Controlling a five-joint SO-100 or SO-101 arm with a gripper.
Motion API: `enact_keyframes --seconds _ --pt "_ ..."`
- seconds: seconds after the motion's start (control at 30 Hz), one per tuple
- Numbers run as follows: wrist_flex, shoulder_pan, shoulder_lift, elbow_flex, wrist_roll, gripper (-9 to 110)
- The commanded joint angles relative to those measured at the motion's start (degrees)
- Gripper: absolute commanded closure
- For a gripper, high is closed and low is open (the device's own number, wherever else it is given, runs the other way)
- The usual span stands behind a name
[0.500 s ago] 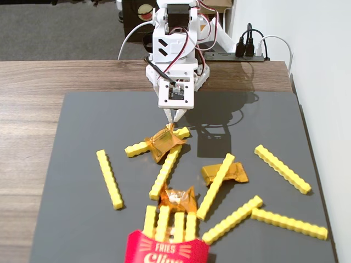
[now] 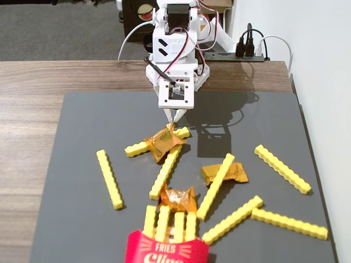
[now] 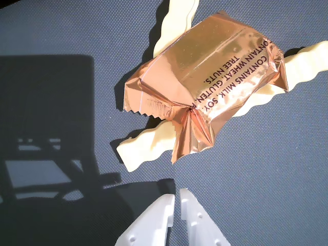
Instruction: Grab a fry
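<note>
Several yellow studded fries lie scattered on the dark grey mat [image 2: 77, 137]. The nearest fry [image 2: 137, 148] lies partly under a crinkled foil wrapper [image 2: 164, 141], just in front of my gripper [image 2: 174, 116]. In the wrist view this fry [image 3: 146, 148] sticks out from under the wrapper [image 3: 215, 72] at both ends, and a second fry [image 3: 177, 20] shows at the top. My white gripper [image 3: 177, 193] hovers just short of the wrapper. Its jaws are closed to a thin slit with nothing between them.
A red "FRIES" carton [image 2: 164, 251] with several fries in it stands at the front edge. Two more foil wrappers [image 2: 227, 173] [image 2: 178, 198] lie mid-mat. Loose fries lie left [image 2: 109, 178] and right [image 2: 282, 169]. A wall runs along the right, with a power strip [image 2: 249, 50] behind.
</note>
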Motion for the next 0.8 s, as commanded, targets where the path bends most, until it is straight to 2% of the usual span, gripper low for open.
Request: enact_keyframes --seconds 0.0,0.43,0.6,0.77 --pt "0.8 -1.1 0.3 -0.2 -0.3 101" --pt "-2.0 -0.8 -5.3 -0.2 -0.4 101" --pt "-3.6 -1.2 -7.4 -0.5 -7.2 101" --pt "-4.7 -2.6 -11.4 -3.8 -3.1 101"
